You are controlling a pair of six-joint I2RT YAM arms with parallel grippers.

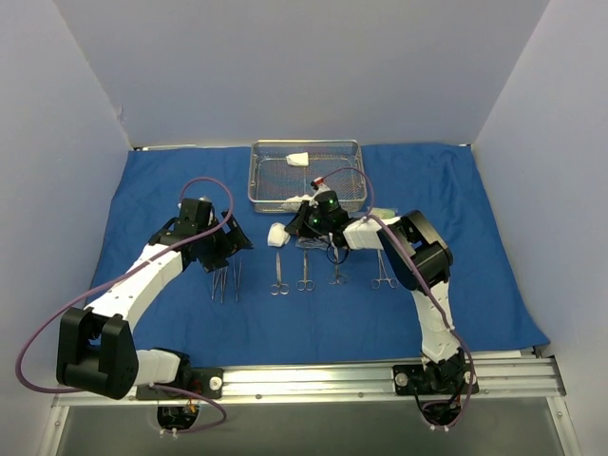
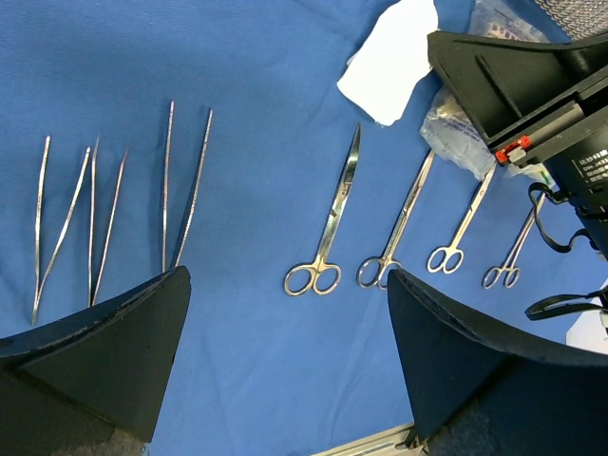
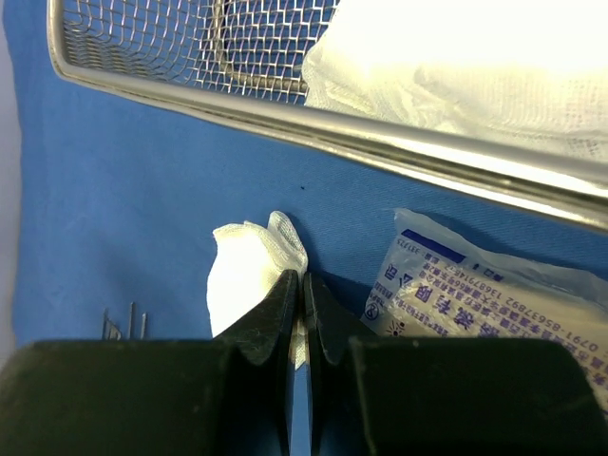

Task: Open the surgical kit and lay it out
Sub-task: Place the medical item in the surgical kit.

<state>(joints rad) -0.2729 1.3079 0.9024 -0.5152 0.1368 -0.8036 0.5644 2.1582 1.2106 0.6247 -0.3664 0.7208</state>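
Done: steel tweezers point(image 2: 194, 180), scissors point(image 2: 330, 223) rowed on blue cloth drape point(image 2: 256, 76)
Pending: white gauze point(image 1: 297, 159) in wire-mesh tray point(image 1: 304, 142)
Left gripper point(image 2: 287, 313): wide, empty
Right gripper point(image 3: 302, 280): closed

Fixed high over the near edge, looking down across the whole blue cloth point(image 1: 475, 285). Left wrist well above the tweezers point(image 2: 330, 228); right wrist lower, nearer, facing the mesh tray point(image 3: 313, 125). Both seen mid-frame overhead.

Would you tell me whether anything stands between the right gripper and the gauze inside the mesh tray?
Yes. The near rim of the tray runs across between the right gripper and that gauze, and a loose gauze pad on the blue cloth lies at its shut jaws' tips.
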